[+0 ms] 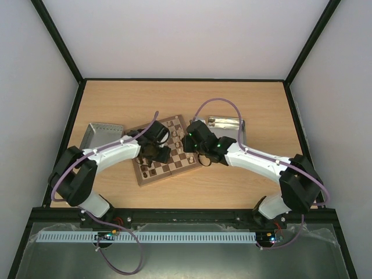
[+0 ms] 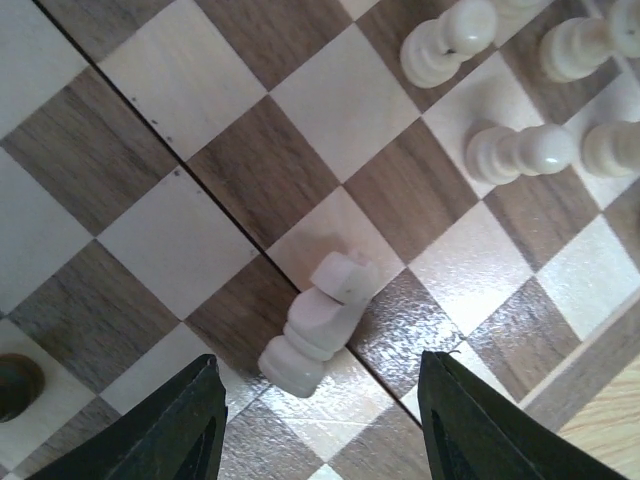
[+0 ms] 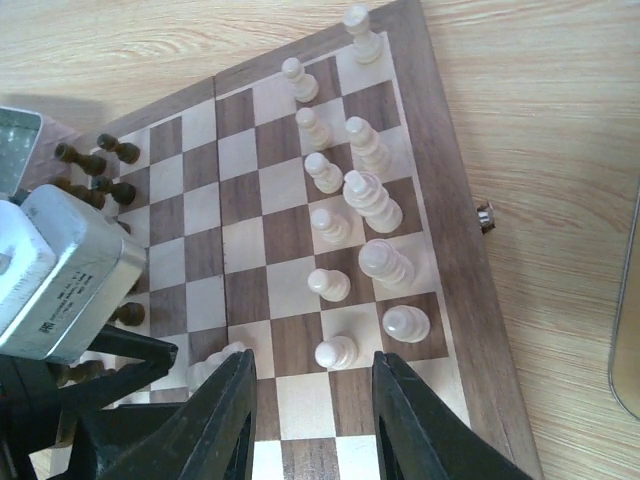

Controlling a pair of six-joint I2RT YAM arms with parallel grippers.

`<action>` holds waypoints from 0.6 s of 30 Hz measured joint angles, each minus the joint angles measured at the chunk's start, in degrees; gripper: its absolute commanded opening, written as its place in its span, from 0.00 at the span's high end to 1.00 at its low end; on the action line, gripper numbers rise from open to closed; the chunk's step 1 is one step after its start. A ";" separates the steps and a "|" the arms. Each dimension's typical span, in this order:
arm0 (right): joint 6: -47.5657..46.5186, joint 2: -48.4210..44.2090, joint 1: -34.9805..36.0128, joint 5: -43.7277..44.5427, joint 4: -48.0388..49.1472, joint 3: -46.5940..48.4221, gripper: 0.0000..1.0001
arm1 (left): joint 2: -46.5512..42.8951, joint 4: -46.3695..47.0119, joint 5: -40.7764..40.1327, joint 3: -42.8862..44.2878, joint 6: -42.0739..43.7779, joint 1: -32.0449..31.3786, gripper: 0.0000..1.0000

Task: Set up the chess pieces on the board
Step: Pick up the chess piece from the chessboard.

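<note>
The checkered wooden board (image 1: 174,165) lies mid-table under both grippers. In the left wrist view a cream knight (image 2: 318,324) lies tipped on its side on the board (image 2: 180,230), between and just beyond the open fingers of my left gripper (image 2: 320,440), untouched. Cream pawns (image 2: 520,150) stand at the upper right. My right gripper (image 3: 312,420) is open above the board (image 3: 440,230), a standing cream pawn (image 3: 336,351) just beyond its fingertips. Several cream pieces (image 3: 372,200) stand in two columns near the right border. Dark pieces (image 3: 110,150) stand at the left edge.
An open metal tin (image 1: 100,135) sits left of the board and another tin (image 1: 228,124) behind the right gripper. The left arm covers the board's left part in the right wrist view. A board clasp (image 3: 486,214) juts from the right border.
</note>
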 measured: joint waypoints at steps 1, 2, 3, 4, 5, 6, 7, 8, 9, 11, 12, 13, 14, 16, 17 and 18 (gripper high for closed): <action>0.37 0.00 -0.20 0.02 0.02 -0.28 0.69 | 0.50 -0.55 -0.61 0.42 0.31 -0.15 0.46; 0.85 0.00 -0.44 0.02 0.15 -0.52 0.69 | 0.85 -1.01 -1.03 0.81 0.59 -0.20 0.48; 1.14 0.00 -0.52 0.00 0.31 -0.63 0.69 | 1.18 -1.25 -1.36 1.09 0.76 -0.20 0.50; 1.36 0.00 -0.63 0.00 0.42 -0.72 0.70 | 1.57 -1.49 -1.68 1.46 1.03 -0.20 0.52; 1.55 0.00 -0.74 -0.02 0.46 -0.76 0.70 | 2.05 -1.64 -2.08 1.81 1.25 -0.20 0.55; 1.70 0.00 -0.85 -0.02 0.59 -0.76 0.70 | 2.58 -1.75 -2.43 2.05 1.57 -0.20 0.56; 1.84 0.00 -0.90 -0.02 0.79 -0.76 0.70 | 3.21 -2.03 -2.73 2.34 1.88 -0.22 0.58; 1.99 0.00 -0.94 -0.02 0.90 -0.79 0.71 | 3.78 -2.27 -3.02 2.56 1.97 -0.24 0.60; 2.16 -0.02 -0.98 -0.02 1.05 -0.83 0.72 | 4.33 -2.43 -3.17 2.73 2.01 -0.31 0.62; 2.38 -0.07 -1.03 -0.02 1.40 -1.01 0.72 | 5.07 -2.60 -3.61 3.10 2.08 -0.48 0.67; 2.56 -0.11 -1.07 0.00 1.60 -1.16 0.72 | 5.40 -2.73 -3.80 3.41 2.32 -0.52 0.68; 2.64 -0.17 -1.18 0.00 1.79 -1.36 0.72 | 5.64 -2.82 -4.00 3.63 2.23 -0.63 0.70; 2.75 -0.20 -1.25 0.00 1.92 -1.55 0.73 | 5.95 -2.86 -4.24 3.91 2.40 -0.76 0.73; 2.86 -0.22 -1.29 0.00 2.08 -1.90 0.73 | 6.27 -2.93 -4.66 4.24 2.34 -0.96 0.78; 2.95 -0.24 -1.33 0.00 2.08 -2.05 0.73 | 6.38 -2.93 -4.87 4.39 2.38 -1.09 0.80; 3.06 -0.26 -1.38 0.00 2.08 -2.16 0.73 | 6.47 -2.93 -5.03 4.46 2.43 -1.22 0.82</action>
